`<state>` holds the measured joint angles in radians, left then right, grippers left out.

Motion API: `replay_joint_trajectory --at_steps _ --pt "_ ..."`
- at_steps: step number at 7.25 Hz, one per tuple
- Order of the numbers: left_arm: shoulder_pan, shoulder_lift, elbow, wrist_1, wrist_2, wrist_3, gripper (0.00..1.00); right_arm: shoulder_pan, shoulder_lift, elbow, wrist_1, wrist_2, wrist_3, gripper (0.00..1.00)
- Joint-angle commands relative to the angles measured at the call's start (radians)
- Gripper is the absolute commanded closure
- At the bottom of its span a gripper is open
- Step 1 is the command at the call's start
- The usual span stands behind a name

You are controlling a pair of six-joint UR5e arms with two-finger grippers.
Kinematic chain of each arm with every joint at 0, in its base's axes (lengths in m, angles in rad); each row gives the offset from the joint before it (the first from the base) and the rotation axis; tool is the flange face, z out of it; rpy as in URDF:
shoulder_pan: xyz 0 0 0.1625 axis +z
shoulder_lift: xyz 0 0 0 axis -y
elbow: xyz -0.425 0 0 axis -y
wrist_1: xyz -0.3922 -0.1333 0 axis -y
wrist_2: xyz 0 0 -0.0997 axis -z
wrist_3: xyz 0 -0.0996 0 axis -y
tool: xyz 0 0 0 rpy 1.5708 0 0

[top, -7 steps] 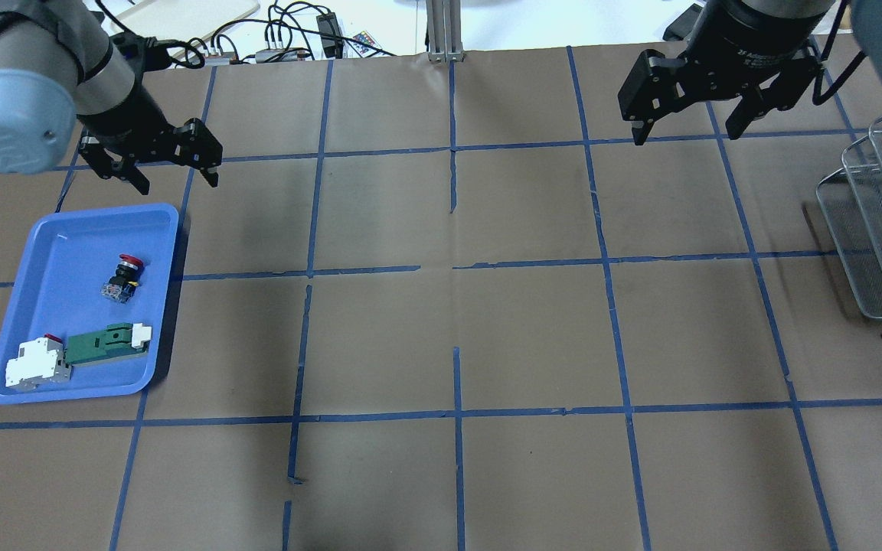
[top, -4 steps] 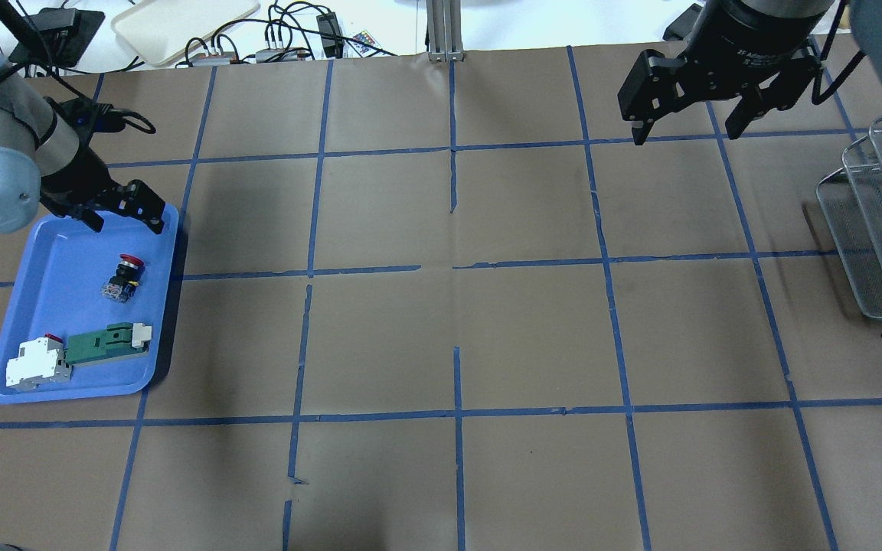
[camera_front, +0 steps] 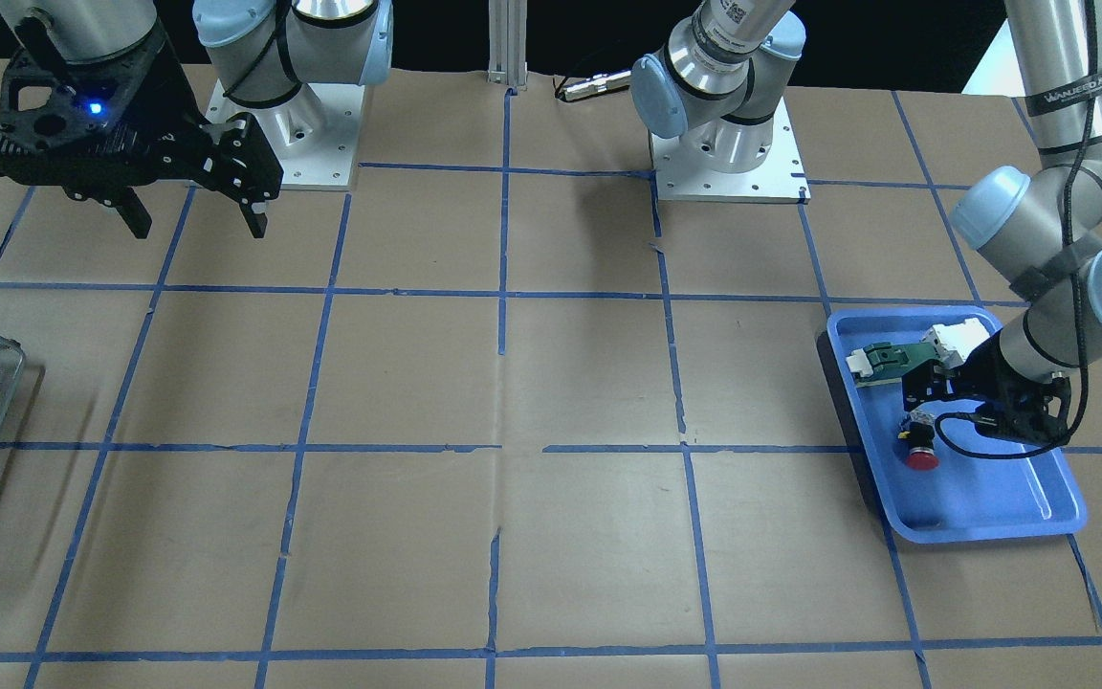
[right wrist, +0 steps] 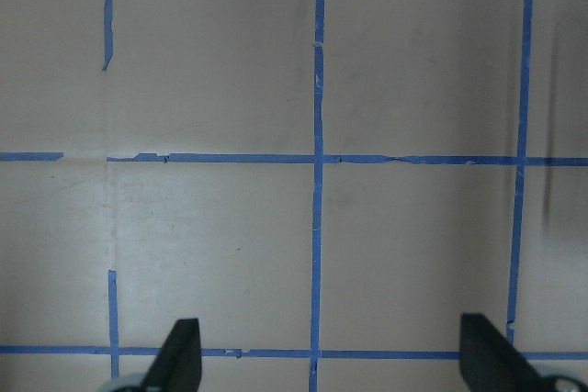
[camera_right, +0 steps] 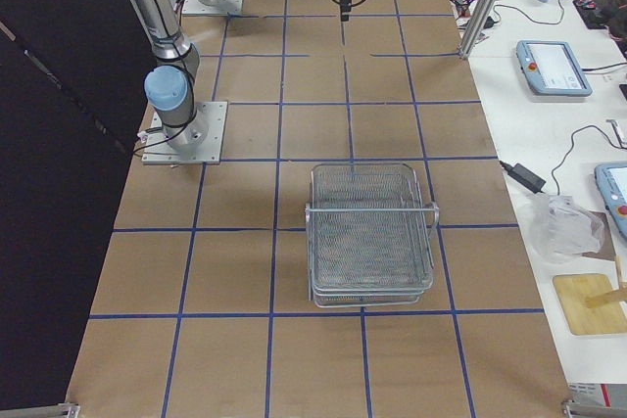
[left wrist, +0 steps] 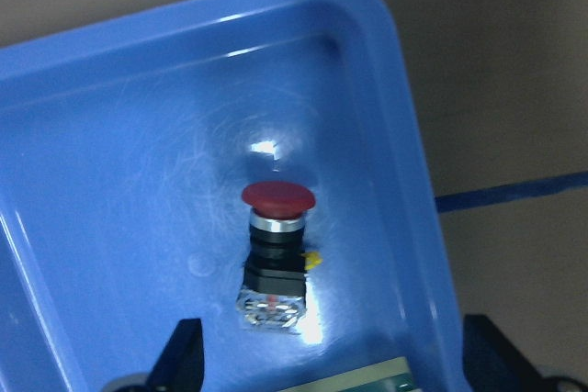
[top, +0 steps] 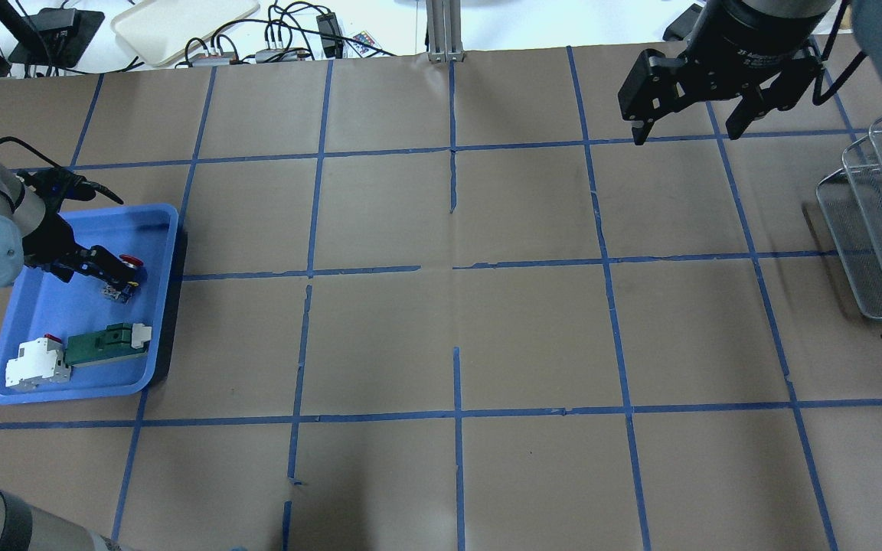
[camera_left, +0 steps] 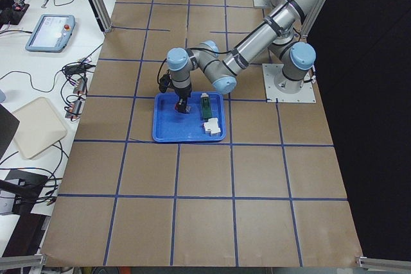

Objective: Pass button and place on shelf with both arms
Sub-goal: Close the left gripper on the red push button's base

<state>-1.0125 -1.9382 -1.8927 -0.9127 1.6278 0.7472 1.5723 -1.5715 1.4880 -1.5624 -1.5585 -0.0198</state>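
left gripper (left wrist: 333,323) hangs spread wide, just above the button (left wrist: 274,250).

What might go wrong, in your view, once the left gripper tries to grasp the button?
The button lies on its side under the open left gripper; its round collar might roll or slip out on closing. The green-and-white part lies close by, so the fingers may nudge it.

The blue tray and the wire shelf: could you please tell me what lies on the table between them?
Nothing stands between the blue tray and the shelf: in the overhead view that stretch is bare brown paper crossed by blue tape lines.
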Motion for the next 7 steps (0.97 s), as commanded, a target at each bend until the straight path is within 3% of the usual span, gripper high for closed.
replay_joint_trajectory --at_steps 1,2,3,6,7 --pt "0.005 -0.053 -0.017 0.090 -0.008 0.026 0.00 0.000 0.001 0.000 -0.001 0.000 -0.003 0.00" --pt "0.005 -0.062 -0.019 0.092 -0.009 0.037 0.01 0.000 0.001 0.000 0.001 0.000 -0.003 0.00" --pt "0.003 -0.065 -0.017 0.094 -0.009 0.044 0.21 0.000 0.001 0.000 0.001 0.000 -0.003 0.00" --pt "0.003 -0.048 -0.016 0.095 -0.005 0.144 1.00 0.000 0.002 0.000 0.001 0.000 -0.003 0.00" --pt "-0.003 -0.030 -0.002 0.095 -0.006 0.171 1.00 0.000 0.001 0.001 -0.001 0.002 -0.003 0.00"
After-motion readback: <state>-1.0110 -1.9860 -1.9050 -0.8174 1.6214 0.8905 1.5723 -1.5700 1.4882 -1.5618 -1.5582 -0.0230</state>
